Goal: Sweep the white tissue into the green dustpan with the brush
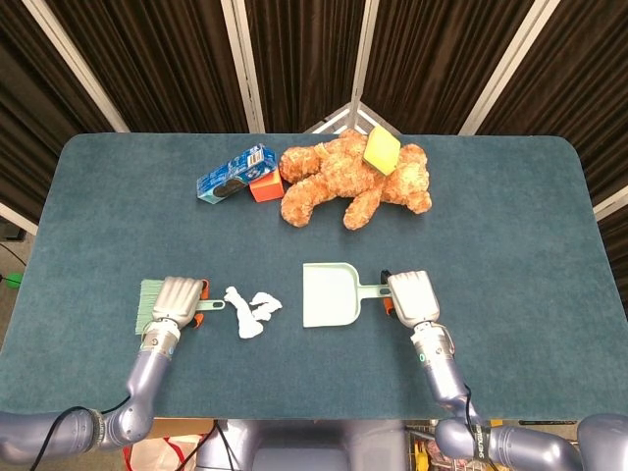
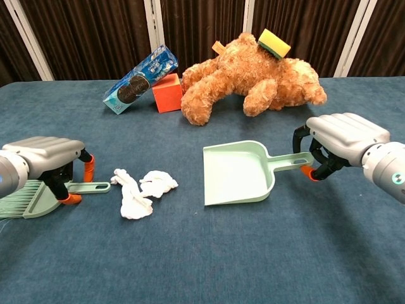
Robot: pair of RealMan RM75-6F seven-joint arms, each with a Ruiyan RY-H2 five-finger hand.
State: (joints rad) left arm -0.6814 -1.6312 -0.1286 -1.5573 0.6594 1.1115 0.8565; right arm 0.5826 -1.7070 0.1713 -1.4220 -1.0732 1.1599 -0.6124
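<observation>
My left hand [image 2: 44, 158] covers the brush [image 2: 31, 196] left of the tissue [image 2: 142, 190], fingers curled around its handle; my right hand [image 2: 345, 136] fingers wrap the dustpan [image 2: 237, 174] handle, grip partly hidden.

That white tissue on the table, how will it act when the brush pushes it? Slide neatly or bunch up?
The white tissue lies crumpled in loose, twisted lumps, so it is probably very light and floppy. Pushed, it would likely bunch or tumble rather than slide flat. The table's carpet-like cover may snag it a little on the way to the green dustpan.
</observation>
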